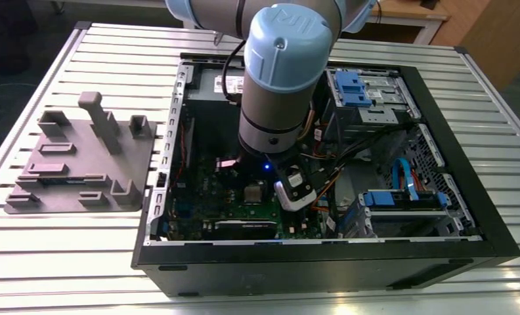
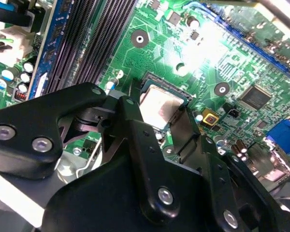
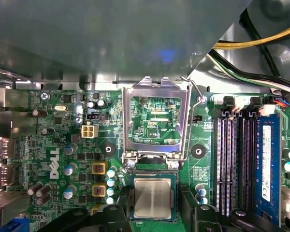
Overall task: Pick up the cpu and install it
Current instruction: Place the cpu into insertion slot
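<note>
Now cpu between parted jaws

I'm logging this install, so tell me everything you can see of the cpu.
The cpu is a small flat square chip with a dull silvery metal top and a thin dark blue-green rim. It lies flat in its dark socket on the green board, beside the opened silver frame. The open gripper flanks it, apparently without touching.

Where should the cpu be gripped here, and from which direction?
Probably by two opposite edges of its thin rim, from straight above: the cpu lies flat, metal top up. The socket frame is swung open along one edge, so take the two edges running away from it.
</note>
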`<action>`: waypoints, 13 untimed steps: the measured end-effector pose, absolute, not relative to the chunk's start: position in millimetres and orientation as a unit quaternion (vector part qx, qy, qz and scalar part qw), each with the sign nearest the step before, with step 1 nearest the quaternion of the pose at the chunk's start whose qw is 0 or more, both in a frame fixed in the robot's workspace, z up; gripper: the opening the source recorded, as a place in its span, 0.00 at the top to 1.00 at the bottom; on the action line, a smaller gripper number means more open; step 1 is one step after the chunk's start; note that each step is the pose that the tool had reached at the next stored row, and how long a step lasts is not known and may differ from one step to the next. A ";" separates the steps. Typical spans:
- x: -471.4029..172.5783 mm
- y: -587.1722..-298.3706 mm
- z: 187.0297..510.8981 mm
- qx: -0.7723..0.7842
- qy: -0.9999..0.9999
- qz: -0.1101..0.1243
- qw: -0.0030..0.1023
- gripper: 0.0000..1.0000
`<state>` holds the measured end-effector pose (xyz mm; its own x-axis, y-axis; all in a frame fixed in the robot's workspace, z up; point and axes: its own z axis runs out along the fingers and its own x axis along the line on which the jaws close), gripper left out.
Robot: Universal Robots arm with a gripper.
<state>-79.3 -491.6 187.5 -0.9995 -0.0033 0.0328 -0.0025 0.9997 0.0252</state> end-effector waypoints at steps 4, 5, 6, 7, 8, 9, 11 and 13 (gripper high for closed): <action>-79.3 -491.6 187.4 0.001 -1.000 -0.013 0.016 0.49; -79.3 -491.6 187.4 0.001 -1.000 -0.013 0.016 0.49; -79.2 -491.6 187.4 0.001 -1.000 -0.013 0.016 0.49; -79.3 -491.6 187.3 0.001 -1.000 -0.013 0.017 0.48; -79.2 -491.6 187.3 0.001 -1.000 -0.013 0.016 0.48; -79.2 -491.6 187.3 0.001 -1.000 -0.013 0.016 0.42; -79.0 -491.6 187.4 0.001 -1.000 -0.013 0.016 0.42; -78.9 -491.7 187.4 0.001 -1.000 -0.013 0.016 0.42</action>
